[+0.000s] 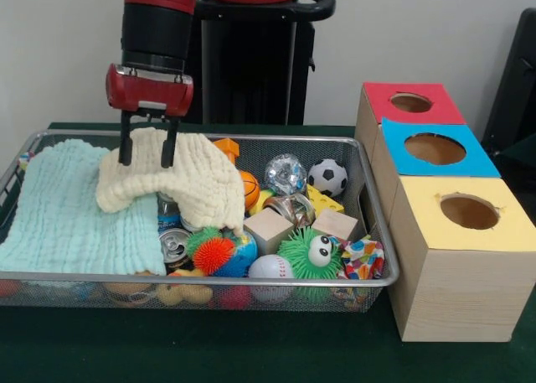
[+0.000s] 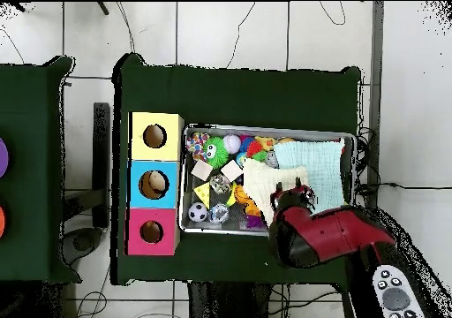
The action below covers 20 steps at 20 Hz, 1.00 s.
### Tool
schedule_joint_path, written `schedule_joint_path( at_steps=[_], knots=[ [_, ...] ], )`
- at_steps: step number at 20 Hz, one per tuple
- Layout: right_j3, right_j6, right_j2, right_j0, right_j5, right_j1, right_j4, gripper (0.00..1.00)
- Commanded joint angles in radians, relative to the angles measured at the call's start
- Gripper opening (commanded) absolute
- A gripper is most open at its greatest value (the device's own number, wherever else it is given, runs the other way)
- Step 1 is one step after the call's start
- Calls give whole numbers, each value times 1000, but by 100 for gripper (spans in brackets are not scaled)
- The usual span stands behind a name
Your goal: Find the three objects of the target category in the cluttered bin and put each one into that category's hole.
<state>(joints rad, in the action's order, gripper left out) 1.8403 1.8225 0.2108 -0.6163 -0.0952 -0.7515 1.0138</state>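
The wire mesh bin (image 1: 251, 276) sits on the green table and also shows in the overhead view (image 2: 265, 127). My gripper (image 1: 146, 157) hangs over the bin's left half, open at a cream cloth (image 1: 201, 178) that is bunched up like a tent. In the overhead view the gripper (image 2: 291, 193) is at the bin's near edge over the cloth (image 2: 265, 177). No plush animal toy shows plainly; an orange piece (image 1: 227, 147) pokes out behind the cloth. The red-topped box's hole (image 1: 410, 102) is at the far right, and in the overhead view (image 2: 151, 231) left of the bin.
A light blue-green cloth (image 1: 67, 207) covers the bin's left end. The right half holds a soccer ball (image 1: 327, 176), a basketball (image 1: 249, 188), wooden blocks (image 1: 268, 228), a green googly-eyed ball (image 1: 311, 253) and a can (image 1: 176, 245). Blue-topped (image 1: 434, 148) and yellow-topped (image 1: 469, 211) boxes stand beside the red one.
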Motion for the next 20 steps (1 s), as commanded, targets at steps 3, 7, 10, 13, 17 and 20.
schedule_joint_path(
  at_steps=[3,7,10,13,17,20],
  knots=[
    [-177,68,-147,155,100,178,144,100],
    [-255,91,-258,229,183,261,121,100],
    [-299,83,-341,278,242,317,74,100],
    [-339,60,-397,293,291,371,25,100],
    [-355,34,-397,277,295,376,34,100],
    [-354,30,-360,247,266,352,72,100]
  ],
)
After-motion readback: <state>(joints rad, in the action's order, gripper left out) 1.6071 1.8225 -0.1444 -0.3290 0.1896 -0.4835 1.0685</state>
